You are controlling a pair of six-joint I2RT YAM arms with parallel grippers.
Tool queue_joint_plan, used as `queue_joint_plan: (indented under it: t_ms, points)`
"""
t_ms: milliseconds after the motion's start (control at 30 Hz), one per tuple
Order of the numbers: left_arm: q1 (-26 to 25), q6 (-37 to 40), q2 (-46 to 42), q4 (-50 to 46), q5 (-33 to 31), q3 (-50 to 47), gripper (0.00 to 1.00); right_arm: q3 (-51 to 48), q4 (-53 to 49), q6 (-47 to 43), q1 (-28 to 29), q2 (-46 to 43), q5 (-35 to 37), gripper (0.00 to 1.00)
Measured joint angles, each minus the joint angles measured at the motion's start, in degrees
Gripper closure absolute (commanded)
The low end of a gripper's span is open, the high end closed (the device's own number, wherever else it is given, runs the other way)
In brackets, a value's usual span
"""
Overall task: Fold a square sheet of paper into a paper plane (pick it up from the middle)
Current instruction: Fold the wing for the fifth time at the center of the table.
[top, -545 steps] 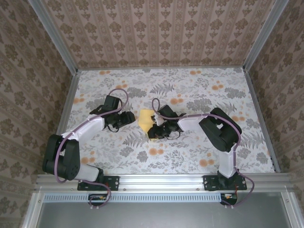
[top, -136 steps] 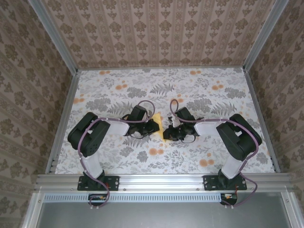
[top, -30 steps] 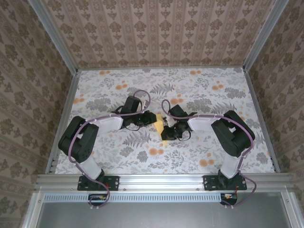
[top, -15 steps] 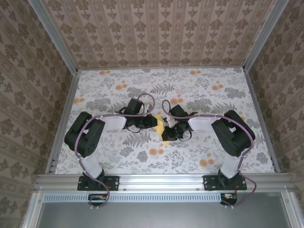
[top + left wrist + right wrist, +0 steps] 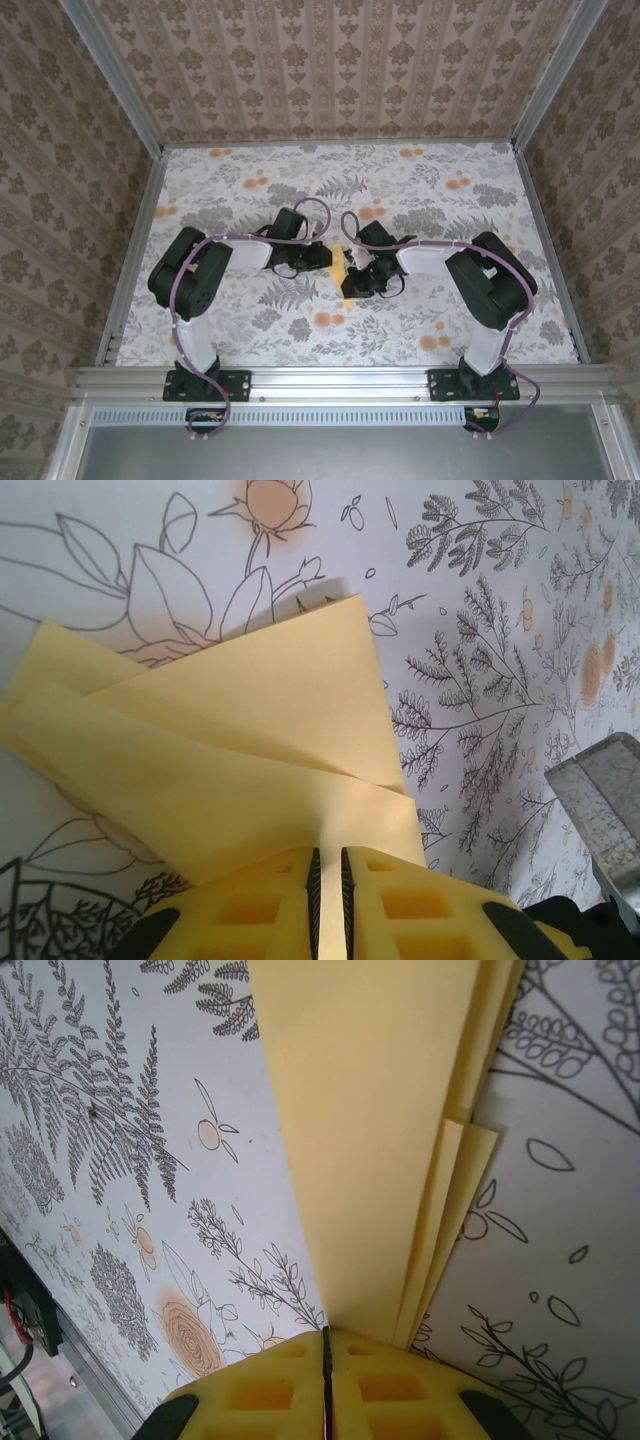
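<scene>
1. Working mid-fold on the sheet [image 5: 337, 264], which lies flat near the centre of the table [image 5: 450, 330], hemmed in between the two grippers.
2. Flanked at 9 o'clock by the left gripper [image 5: 320, 258] and at 5 o'clock by the right gripper [image 5: 354, 284], both reaching right up to it.
3. Left wrist view: pads [image 5: 250, 910] at 6 o'clock, only a thin slit apart. Near edge of the sheet runs into that slit, with two overlapping flaps fanning out toward 10 and 12 o'clock. Reads as not yet pinched on that edge.
4. Right wrist view: pads [image 5: 260, 1390] at 6 o'clock, pressed together to a dark line and nipping the stacked layers. These stretch away toward 12 o'clock, with stepped edges showing at 1 o'clock.
5. Judged a crease-forming step, probably about midway. Several layers already doubled over, but no slim pointed dart with a centre crease yet.
6. Next, most likely: hold one end firm, carry the free flap over along the long axis with edges kept in line, then press down to set the crease.
7. Worth watching: thin layers sliding out of step, or tearing if the two grips pull against each other.
</scene>
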Motion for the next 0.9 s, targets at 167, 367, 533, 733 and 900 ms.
queue_joint_plan:
  t_ms: [167, 367, 533, 733, 900]
  points:
    - [-0.2, 0.2, 0.2, -0.2, -0.8, 0.3, 0.84, -0.1, 0.0, -0.3, -0.1, 0.0, -0.3, 0.91]
    - [0.6, 0.8, 0.9, -1.3, -1.0, 1.5, 0.84, -0.7, 0.2, -1.1, -0.6, 0.0, -1.2, 0.91]
    - [3.4, 1.9, 2.1, -2.3, -0.9, 3.4, 0.84, -1.2, 0.6, -1.3, -1.0, 0.0, -1.8, 0.92]
    - [6.5, 2.8, 3.8, -3.4, -0.7, 5.9, 0.85, -1.4, 0.6, -1.3, -1.1, 0.0, -2.3, 0.92]
    - [9.0, 3.2, 4.0, -3.2, -0.7, 6.0, 0.85, -1.6, 0.5, -1.2, -1.3, 0.0, -2.9, 0.92]
